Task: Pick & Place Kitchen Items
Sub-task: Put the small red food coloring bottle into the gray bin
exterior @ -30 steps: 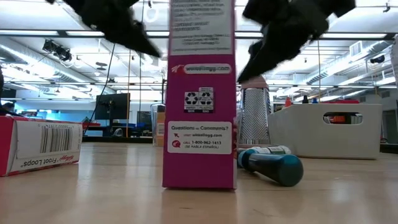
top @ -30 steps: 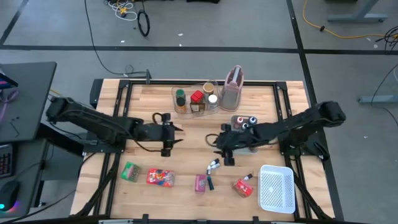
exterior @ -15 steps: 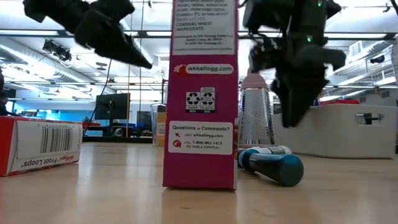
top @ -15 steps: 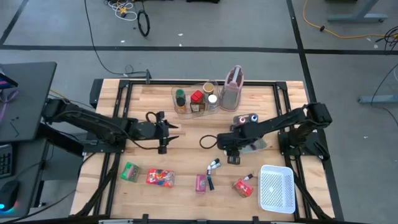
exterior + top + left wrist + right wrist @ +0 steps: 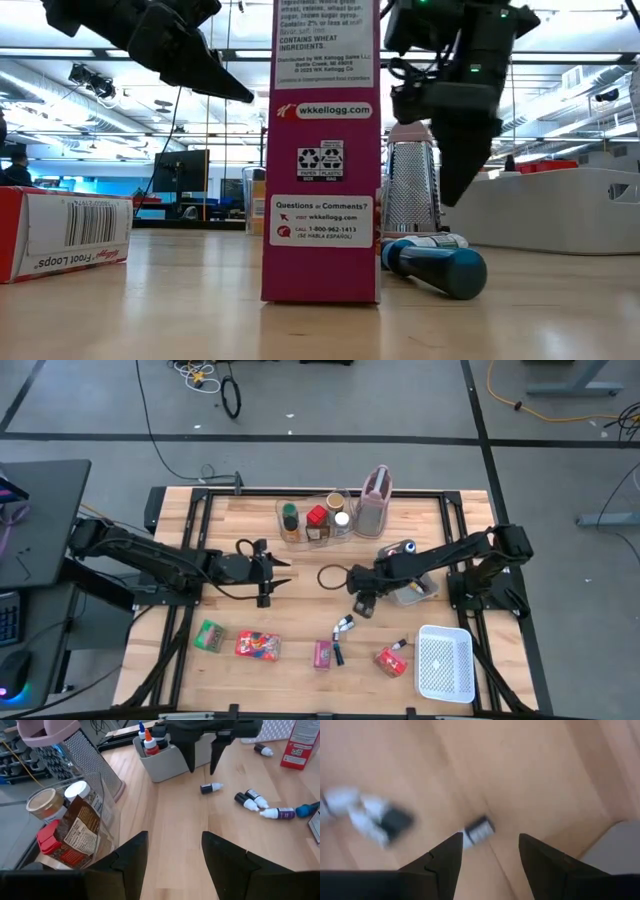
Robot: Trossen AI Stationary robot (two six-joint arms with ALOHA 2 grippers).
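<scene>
the right tool (image 5: 358, 606) hangs with fingers parted and empty above the wooden desk (image 5: 300, 560), a small white dropper bottle with a dark cap (image 5: 478, 830) lying on the boards just beyond its fingertips. the left tool (image 5: 283, 574), also spread and holding nothing, waits well apart; beyond it, a clear plastic bin (image 5: 107, 805) holds spice jars (image 5: 70, 837).

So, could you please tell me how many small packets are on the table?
4, in a row along the front edge: a green packet at left, a red packet beside it, a pink packet in the middle, a second red packet beside the white basket. None seems hidden.
</scene>
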